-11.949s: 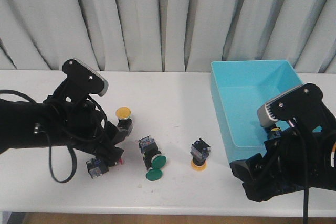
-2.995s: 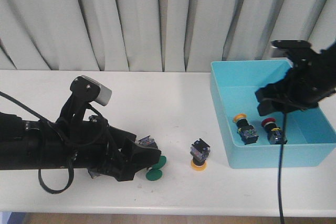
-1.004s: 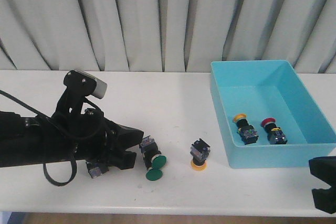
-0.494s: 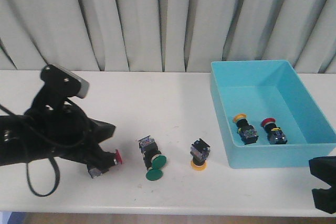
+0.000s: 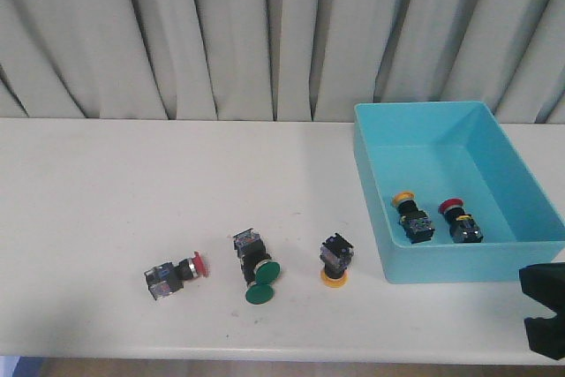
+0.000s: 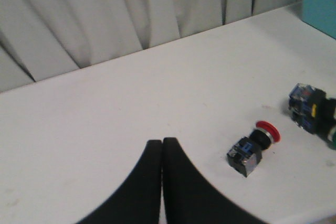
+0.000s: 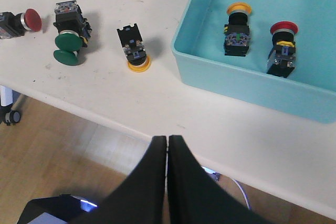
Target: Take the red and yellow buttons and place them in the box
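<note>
Your left gripper (image 6: 162,142) and right gripper (image 7: 167,140) both have fingers pressed together, holding nothing. The red mushroom-capped button (image 5: 459,219) and yellow mushroom-capped button (image 5: 410,215) lie side by side inside the turquoise plastic box (image 5: 372,209).

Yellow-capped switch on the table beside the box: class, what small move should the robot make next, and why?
Probably none: keep the right gripper shut and still, and leave the yellow-capped switch where it is. The box already holds a yellow button and a red button, so this yellow cap can stay outside it, nearer the right arm. The left gripper is shut too, both empty.
</note>
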